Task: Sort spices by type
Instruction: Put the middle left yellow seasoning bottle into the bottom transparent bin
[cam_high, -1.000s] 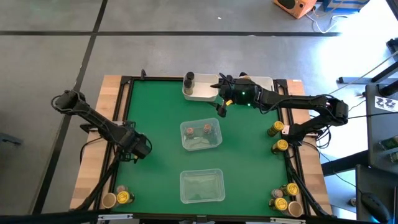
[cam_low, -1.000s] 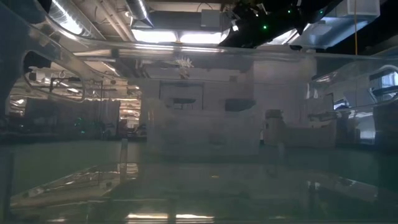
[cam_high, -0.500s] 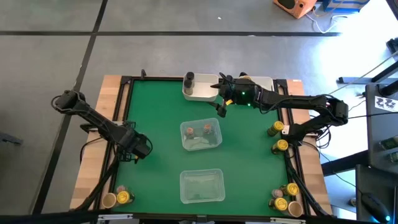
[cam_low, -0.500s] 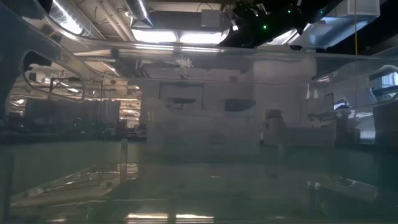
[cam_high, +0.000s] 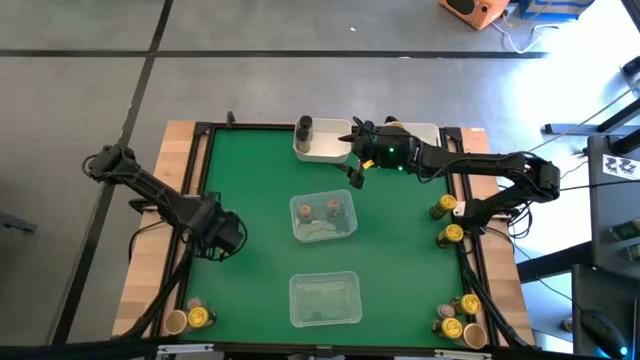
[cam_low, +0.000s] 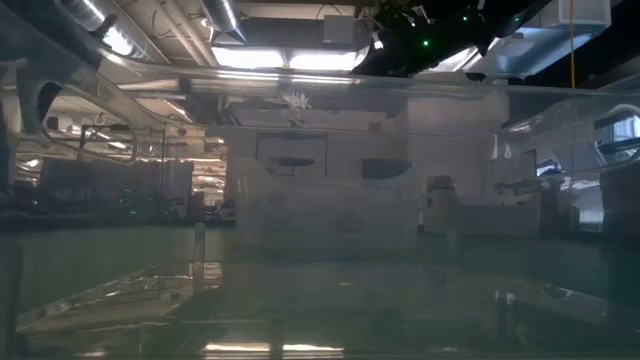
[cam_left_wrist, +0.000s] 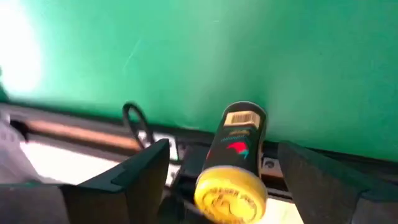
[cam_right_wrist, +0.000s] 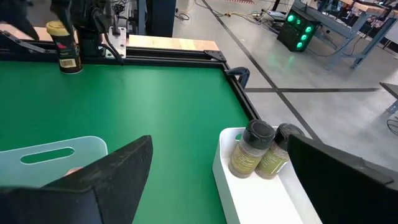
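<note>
Meanwhile, 2 jars (cam_high: 322, 209) sit in a clear tray (cam_high: 323, 230), 2 in a white bin (cam_high: 322, 150), others unsorted; left gripper (cam_left_wrist: 219, 183) fingers apart around a yellow-lidded jar (cam_left_wrist: 233, 163), right gripper (cam_high: 354, 172) open.

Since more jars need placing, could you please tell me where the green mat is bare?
Bare: the green mat left of the two clear plastic trays, and right of them. Crowded: yellow-lidded jars along the right edge and both near corners.
</note>
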